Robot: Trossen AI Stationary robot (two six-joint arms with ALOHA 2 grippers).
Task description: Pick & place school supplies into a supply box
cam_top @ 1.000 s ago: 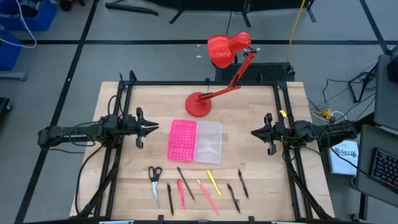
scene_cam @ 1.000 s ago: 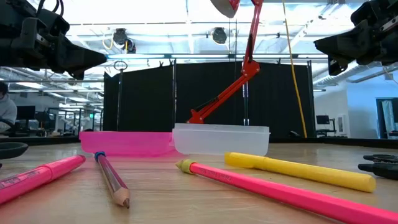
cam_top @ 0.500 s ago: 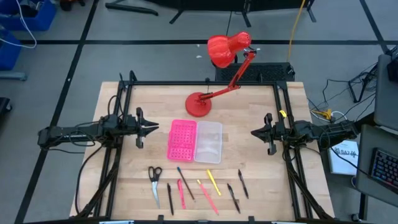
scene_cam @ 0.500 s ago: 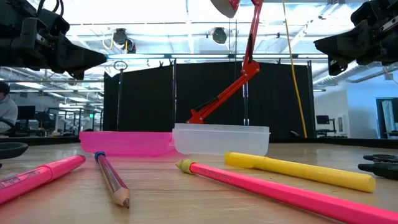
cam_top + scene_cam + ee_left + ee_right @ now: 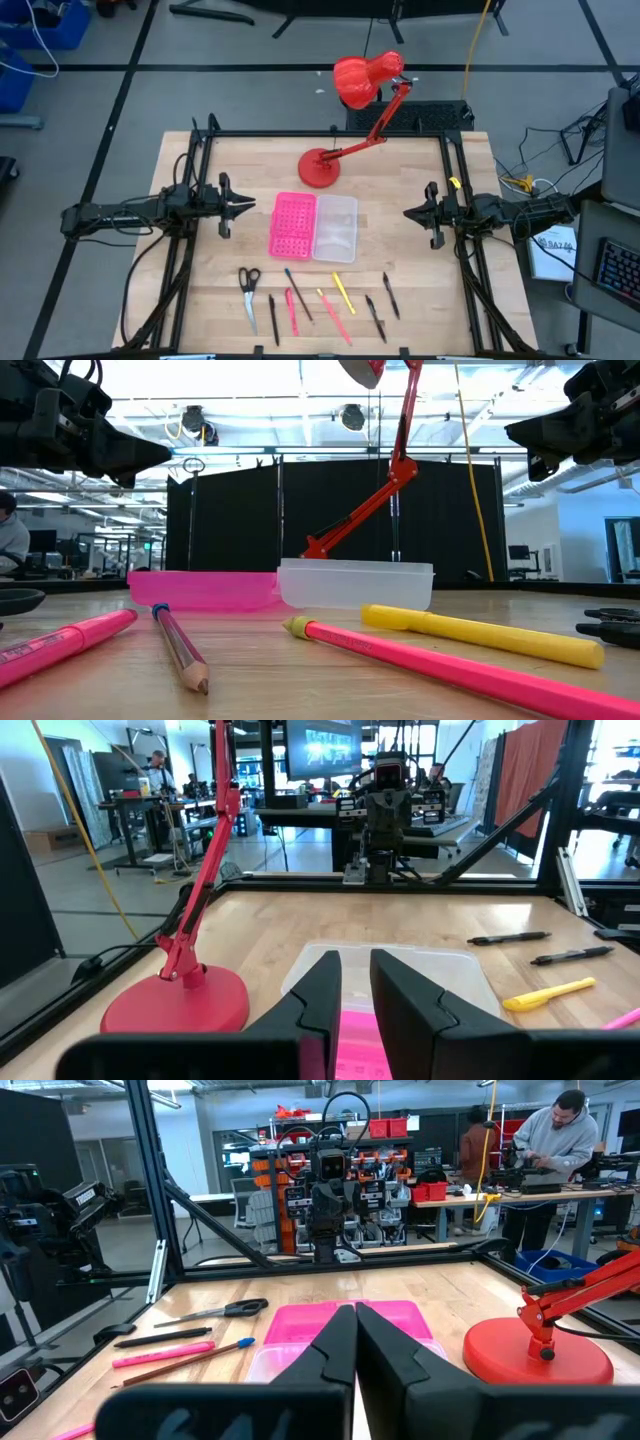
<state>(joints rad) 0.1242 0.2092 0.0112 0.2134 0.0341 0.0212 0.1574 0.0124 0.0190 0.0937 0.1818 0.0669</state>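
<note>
The supply box lies open and flat at mid-table, its pink holed half to the left and its clear half to the right. The school supplies lie in a row near the table's near edge: scissors, a black pen, pink pens, a yellow pen and more black pens. My left gripper hovers left of the box, open by a narrow gap. My right gripper hovers right of the box, shut. Both touch nothing.
A red desk lamp stands with its round base on the table just beyond the box, its arm slanting up to the head past the far edge. Black frame rails run along the table's sides. People work in the room beyond.
</note>
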